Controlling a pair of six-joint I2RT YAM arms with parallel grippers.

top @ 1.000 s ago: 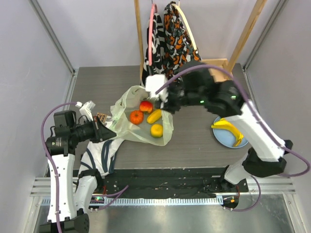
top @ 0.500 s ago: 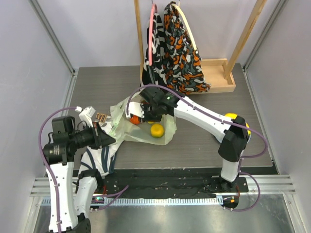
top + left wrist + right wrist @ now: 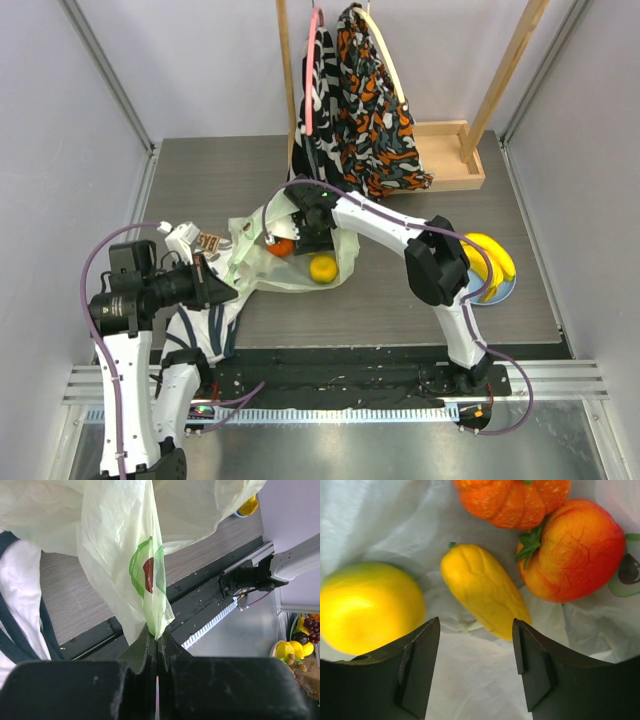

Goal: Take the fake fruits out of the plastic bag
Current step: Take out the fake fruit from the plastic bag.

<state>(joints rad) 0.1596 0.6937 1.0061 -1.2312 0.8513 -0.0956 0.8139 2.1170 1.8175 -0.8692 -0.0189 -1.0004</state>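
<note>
Right gripper [image 3: 476, 630] wide open, empty, pointed down into the mouth of the bag [image 3: 470, 690]. Directly ahead, just past the fingertips and between them: long yellow fruit [image 3: 482, 595], flat on the plastic. Long axis slanting from ahead-left back toward the right finger [image 3: 535, 670], near end just beside that finger's tip; touching or not, cannot tell. Oblique to the closing line, so probably a wrist turn first, to bite across the narrow width rather than along the length.

Ahead of the left finger [image 3: 415, 675] and a little outside it: round yellow fruit [image 3: 367, 607], apart from the long one. Farther ahead and to the right: red-orange fruit [image 3: 572, 550] with a green stalk, close against the long one's far side. Farthest ahead: small orange pumpkin [image 3: 512, 500], up against the red-orange fruit. Plainly the nearer arm for all four.

Left gripper [image 3: 156, 645] clamped tight on a fold of the bag's edge, plastic spreading away ahead of it toward the fruit, striped garment [image 3: 20, 590] off to its left. Well apart from either gripper and already out of the bag: banana [image 3: 490, 255] on a blue plate [image 3: 500, 298]
</note>
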